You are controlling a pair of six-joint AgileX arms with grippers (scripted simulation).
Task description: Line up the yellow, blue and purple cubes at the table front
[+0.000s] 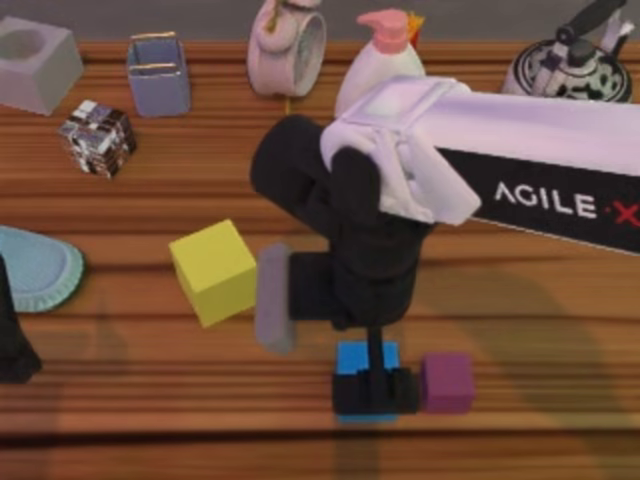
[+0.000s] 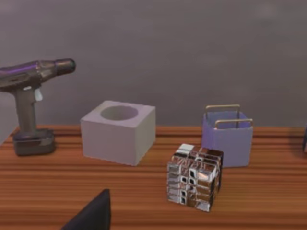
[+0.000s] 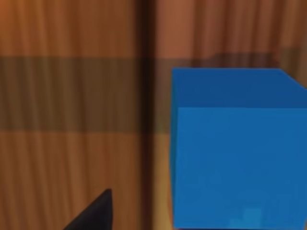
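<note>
Near the table front, the blue cube rests on the wood, largely hidden under my right gripper. That gripper is open. In the right wrist view one dark fingertip stands apart from the blue cube. The small purple cube sits just right of the blue one. The large yellow cube lies farther back and to the left, turned at an angle. My left gripper is parked at the left edge, open and holding nothing.
Along the back stand a grey block with a round hole, a lavender box, a pink clock, a pump bottle and a spotted kettle. A mirrored cube and a pale blue pad lie left.
</note>
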